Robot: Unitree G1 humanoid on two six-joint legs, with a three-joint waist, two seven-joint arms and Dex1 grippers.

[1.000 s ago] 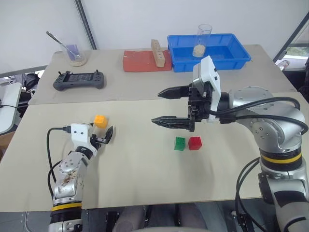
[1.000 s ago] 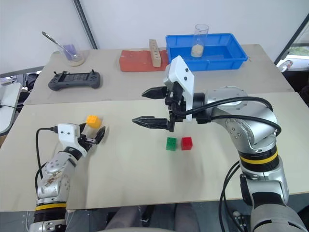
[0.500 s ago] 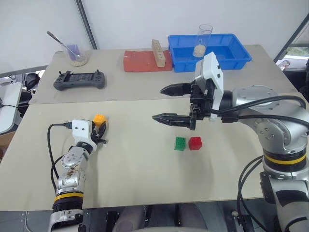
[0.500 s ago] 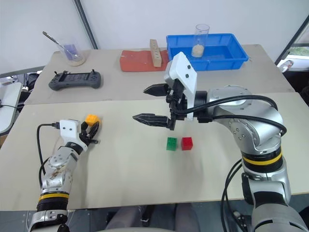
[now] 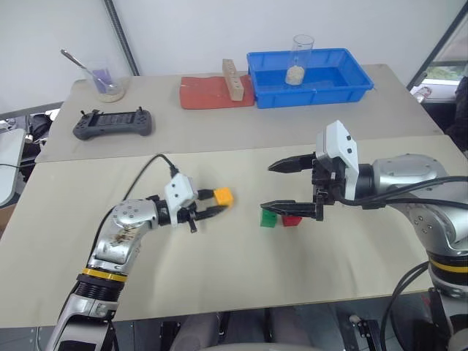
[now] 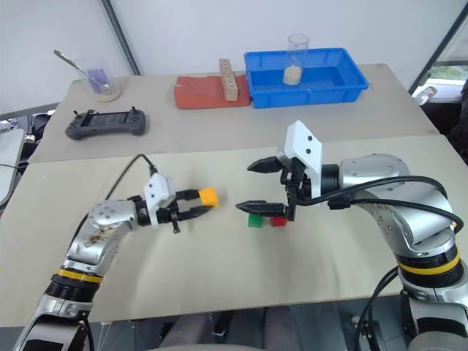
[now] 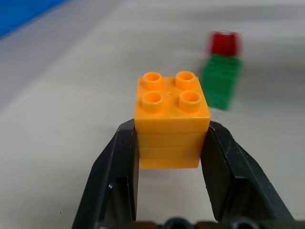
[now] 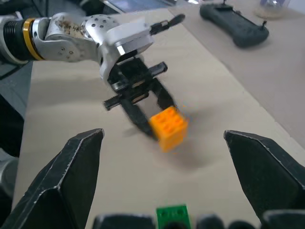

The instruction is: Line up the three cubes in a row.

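The left gripper [image 5: 212,202] has its two black fingers [image 7: 119,171] pressed on the sides of the orange-yellow cube [image 7: 171,117] and holds it above the table [image 5: 219,270], studs up. The right gripper [image 5: 281,186] has its fingers spread wide and holds nothing. Under it, the green cube [image 5: 269,218] and the red cube [image 5: 292,220] sit side by side on the table, just beside the orange-yellow cube.

Left gripper [image 5: 216,204] closed on the orange-yellow cube [image 5: 223,196], lifted it and carried it right, near the green cube [image 5: 269,218]. Right gripper [image 5: 272,186] dropped lower, above the green and red cube [image 5: 292,220].
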